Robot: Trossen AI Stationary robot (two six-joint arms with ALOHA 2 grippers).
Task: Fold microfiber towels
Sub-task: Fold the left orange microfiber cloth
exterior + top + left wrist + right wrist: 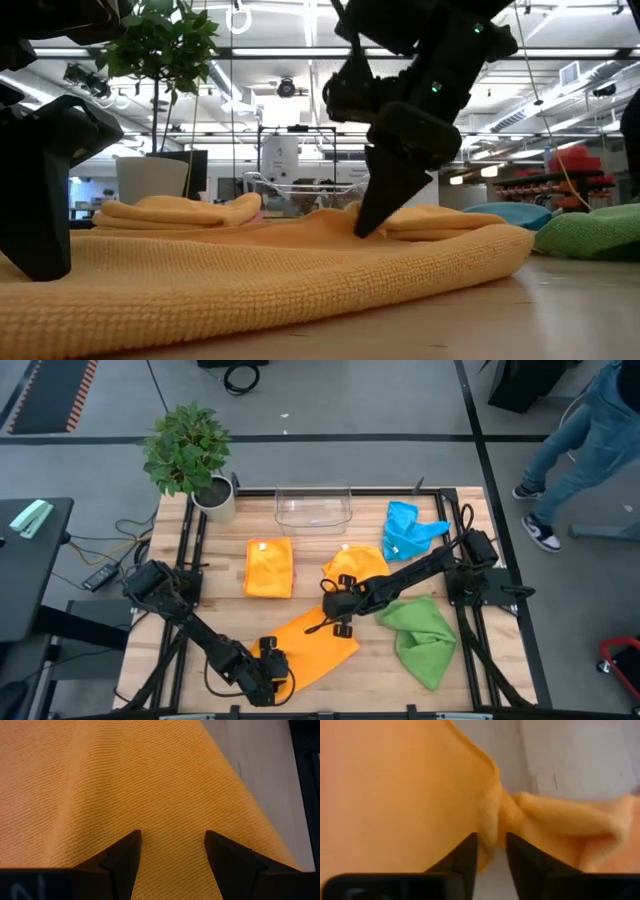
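Spread flat at the table's near edge, the orange towel (310, 643) has the left gripper (272, 678) pressed on its near-left end with fingers (122, 857) apart, while the right gripper (338, 618) is at its far edge, fingers (467, 855) nearly together, near the folded orange towel (269, 567) and the green towel (420, 632).

A wooden table (470, 660) with a dark frame stands on a grey floor. At its far left corner sits a potted plant (188, 452) in a pale pot, also visible in the low view (160, 60). A clear plastic bin (314, 506) rests at the middle of the far edge. A person (585, 445) in jeans and sneakers stands beyond the far right corner. Cables (110, 560) lie on the floor left of the table.
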